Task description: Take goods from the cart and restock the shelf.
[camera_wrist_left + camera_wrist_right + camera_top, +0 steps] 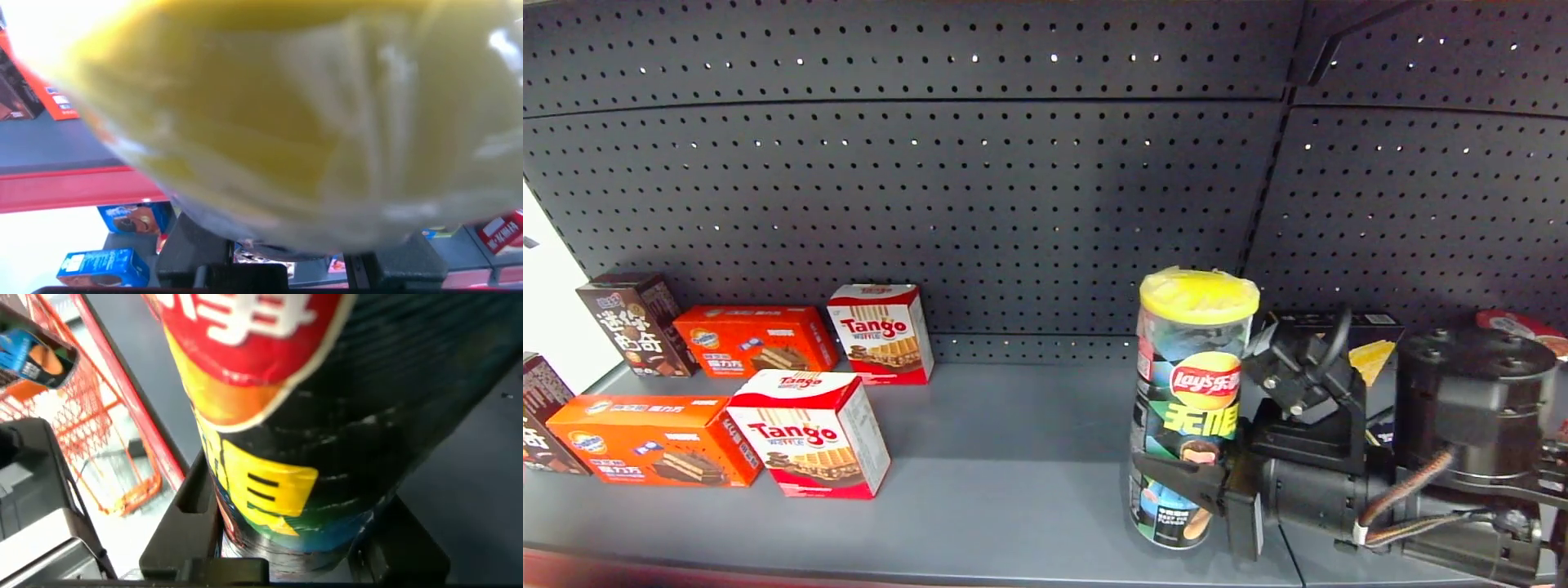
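A tall chips can point(1192, 392) with a yellow lid is held upright at the grey shelf point(1013, 457), right of centre. My right gripper point(1176, 490) comes in from the right and is shut on the can's lower part; one finger point(1180, 480) crosses its front. Up close, the can's dark printed body point(310, 457) sits between the right gripper's fingers point(184, 531). In the left wrist view a second yellow-lidded can point(278, 122) is very close, held between the left gripper's dark fingers point(196, 253), with the left gripper point(294, 265) shut on it.
Red-and-white wafer boxes point(809, 433), orange boxes point(654, 437) and brown boxes point(633, 322) stand at the shelf's left. A black box point(1372, 343) sits behind my right arm. Bare shelf lies between boxes and can. A pegboard wall point(980, 204) backs it. An orange wire cart point(98, 441) is below.
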`<state>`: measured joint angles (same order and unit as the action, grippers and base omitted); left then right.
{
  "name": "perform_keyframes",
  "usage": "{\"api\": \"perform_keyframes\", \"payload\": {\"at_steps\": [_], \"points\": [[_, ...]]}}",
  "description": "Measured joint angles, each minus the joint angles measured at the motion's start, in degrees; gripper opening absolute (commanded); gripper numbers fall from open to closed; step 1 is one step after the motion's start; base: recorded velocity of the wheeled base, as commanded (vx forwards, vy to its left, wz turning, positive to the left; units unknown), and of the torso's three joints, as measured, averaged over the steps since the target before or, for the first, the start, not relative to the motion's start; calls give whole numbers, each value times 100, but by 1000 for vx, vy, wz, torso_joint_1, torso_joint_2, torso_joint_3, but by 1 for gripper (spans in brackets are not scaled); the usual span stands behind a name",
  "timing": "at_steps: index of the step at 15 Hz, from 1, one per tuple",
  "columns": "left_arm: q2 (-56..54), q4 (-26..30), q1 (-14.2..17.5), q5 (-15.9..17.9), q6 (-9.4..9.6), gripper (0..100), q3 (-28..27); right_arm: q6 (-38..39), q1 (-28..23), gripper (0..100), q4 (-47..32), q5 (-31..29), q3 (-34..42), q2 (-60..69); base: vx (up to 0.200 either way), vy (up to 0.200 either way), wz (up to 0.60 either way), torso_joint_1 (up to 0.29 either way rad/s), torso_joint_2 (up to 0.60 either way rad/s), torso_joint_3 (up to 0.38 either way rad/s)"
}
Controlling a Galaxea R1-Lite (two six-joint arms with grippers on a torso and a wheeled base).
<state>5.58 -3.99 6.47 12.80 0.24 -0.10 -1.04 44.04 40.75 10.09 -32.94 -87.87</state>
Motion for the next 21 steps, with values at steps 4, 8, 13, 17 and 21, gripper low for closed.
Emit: {"api": "perform_keyframes", "payload": {"at_steps": [4,8,13,17,21], "points": [[0,-39,0,-115,-15,0,-32,26,9,0,1090,-13,841,199,0,0,0,0,0,0],[0,-35,0,-180,-17,0,-41,35,-24,0,1692,-9,1221,39,0,0,0,0,0,0],[0,-20,0,-199,-15,0,-34,-5,-45,0,2192,-2,1206,-491,0,0,0,0,0,0],[0,-26,0,-207,-15,0,-11,-30,-50,0,2291,0,1145,-785,0,0,0,0,0,0],[0,-30,0,-200,-15,0,0,-44,-45,0,2523,0,1162,-1039,0,0,0,0,0,0]]}}
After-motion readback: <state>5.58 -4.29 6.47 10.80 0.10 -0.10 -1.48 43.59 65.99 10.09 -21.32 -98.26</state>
